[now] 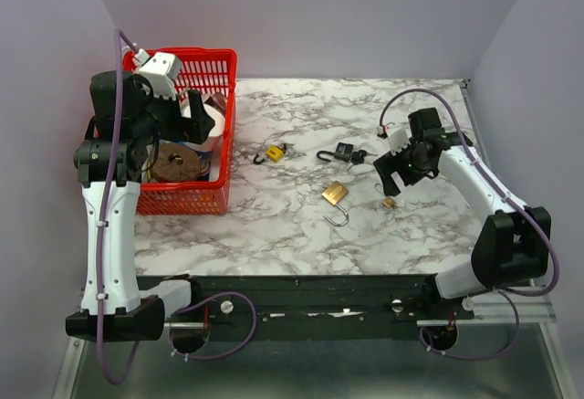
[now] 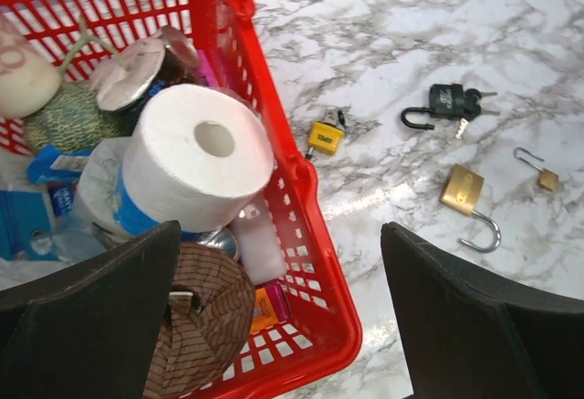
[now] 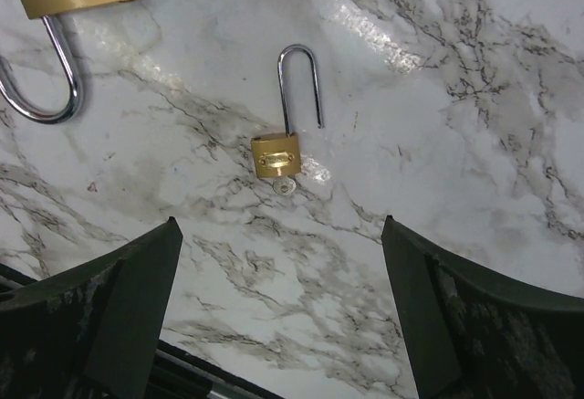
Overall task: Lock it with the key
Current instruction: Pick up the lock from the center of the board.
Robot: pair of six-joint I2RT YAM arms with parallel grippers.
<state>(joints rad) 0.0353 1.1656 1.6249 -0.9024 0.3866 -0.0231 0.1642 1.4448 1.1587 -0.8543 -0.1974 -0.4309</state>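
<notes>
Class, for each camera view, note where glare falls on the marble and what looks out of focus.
Top external: even light, no strong glare on the marble table. Left wrist: a glare streak left of the large brass padlock; the left end effector's fingers look soft-edged. Right wrist: glare up and right of the small brass padlock, itself sharp; the right end effector's fingers blur.

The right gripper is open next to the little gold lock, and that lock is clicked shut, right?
Not quite. The right gripper is open next to the little gold lock, but that lock is not shut. The right wrist view shows one end of its silver loop hanging free.
</notes>
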